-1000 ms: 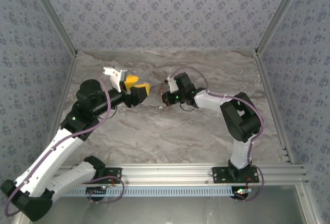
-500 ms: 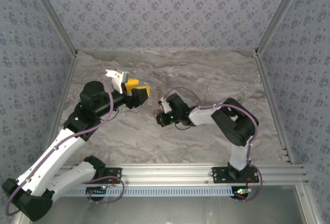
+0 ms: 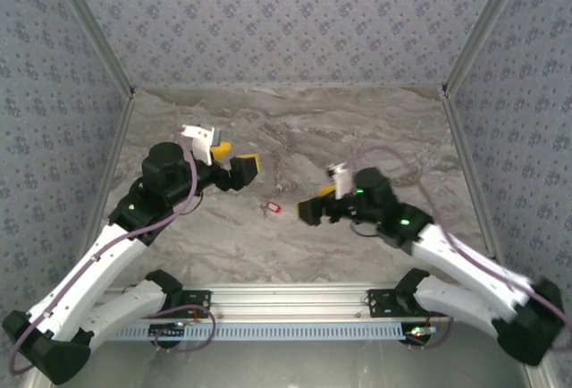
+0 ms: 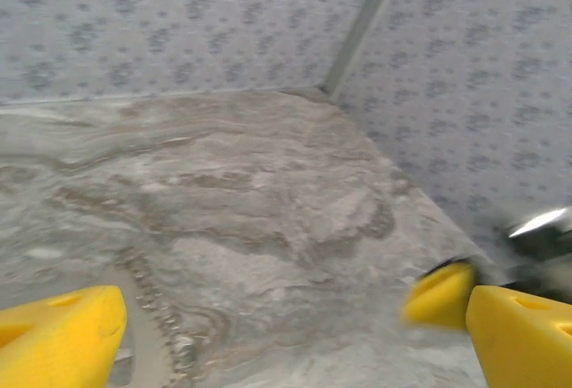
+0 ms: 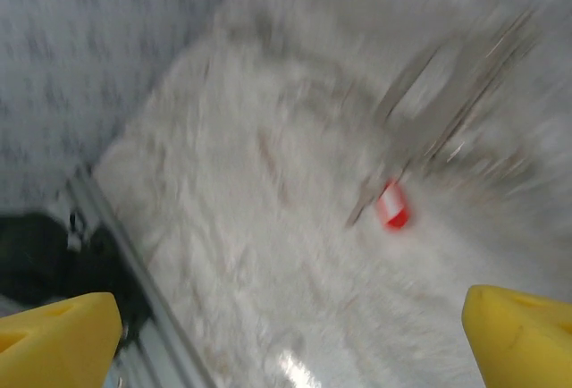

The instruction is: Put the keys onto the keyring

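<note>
Key and keyring lie together on the table, with neither arm holding anything.
The red-headed key [image 3: 273, 208] rests on the table [image 3: 357, 129] between the two arms, just beside the grey keyring [image 5: 444, 93]. The blur hides whether it is threaded onto the loop or only touching it. The left gripper [image 4: 295, 303] has its jaws wide and empty, and so does the right gripper [image 5: 290, 307], near the key. If the key is on, the job looks done; if not, the grasping and threading are still to do.
</note>
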You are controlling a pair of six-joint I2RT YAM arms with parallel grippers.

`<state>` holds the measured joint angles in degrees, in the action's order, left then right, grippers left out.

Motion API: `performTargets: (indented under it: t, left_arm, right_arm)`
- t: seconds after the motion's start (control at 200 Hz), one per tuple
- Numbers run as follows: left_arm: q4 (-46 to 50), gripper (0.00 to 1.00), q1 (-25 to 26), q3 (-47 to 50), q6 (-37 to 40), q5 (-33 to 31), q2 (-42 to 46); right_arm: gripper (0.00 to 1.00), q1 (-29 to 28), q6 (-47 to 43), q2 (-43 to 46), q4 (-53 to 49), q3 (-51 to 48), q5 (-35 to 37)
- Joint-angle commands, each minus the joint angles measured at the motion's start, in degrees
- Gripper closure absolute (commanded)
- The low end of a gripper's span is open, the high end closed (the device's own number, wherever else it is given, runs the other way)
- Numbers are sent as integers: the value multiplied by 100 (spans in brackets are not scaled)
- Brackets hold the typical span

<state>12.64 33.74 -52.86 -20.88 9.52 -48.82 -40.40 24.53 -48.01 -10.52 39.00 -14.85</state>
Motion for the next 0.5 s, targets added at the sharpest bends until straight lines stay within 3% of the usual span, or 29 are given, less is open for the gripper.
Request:
performTargets:
  t: [0.0, 0.14, 0.215, 0.39, 0.495]
  left_arm:
    - [43, 2, -41, 44, 71, -1373, 213]
    - [-638, 2, -54, 877, 532, -3093, 459]
    - [-710, 2, -130, 1081, 992, -3663, 482]
    - [-1442, 2, -1056, 1962, 2039, -3359, 546]
    - [-2189, 2, -2002, 2672, 1861, -2940, 632]
  right_arm:
    - [0, 739, -226, 894, -1732, 345, 1461]
    - [0, 2053, -215, 1256, -1703, 399, 3569]
    - [0, 2722, -686, 1009, -1014, 166, 3878]
    - [0, 3970, -741, -136, 603, -510, 3700]
    - [0, 4033, -1035, -795, 1992, -1077, 3928]
